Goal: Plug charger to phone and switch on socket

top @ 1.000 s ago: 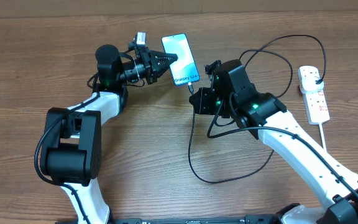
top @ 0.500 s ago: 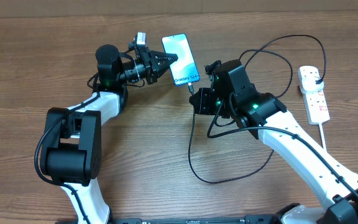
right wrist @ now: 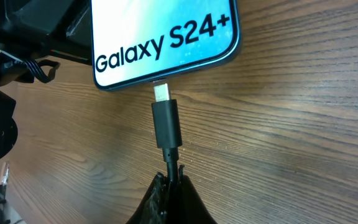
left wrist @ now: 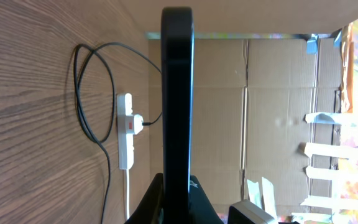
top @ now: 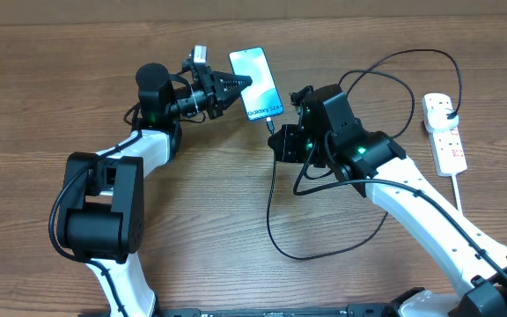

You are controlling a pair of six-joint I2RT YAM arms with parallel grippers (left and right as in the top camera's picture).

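Observation:
The phone [top: 256, 84], screen lit light blue, is held off the table by its side edge, with my left gripper [top: 238, 85] shut on it. Seen from the left wrist, the phone [left wrist: 177, 93] is edge-on between the fingers [left wrist: 160, 202]. My right gripper [top: 277, 132] is shut on the charger [right wrist: 166, 121] just behind its connector. The bare metal tip [right wrist: 161, 92] sits at the port on the phone's [right wrist: 163, 37] bottom edge and is still visible. The black cable [top: 275, 220] loops over the table to the white socket [top: 444, 132] at the right.
The socket's thick white cord [top: 458, 189] runs toward the front right. Cable loops [top: 385, 75] lie between my right arm and the socket. Cardboard boxes [left wrist: 278, 112] stand beyond the table's far edge.

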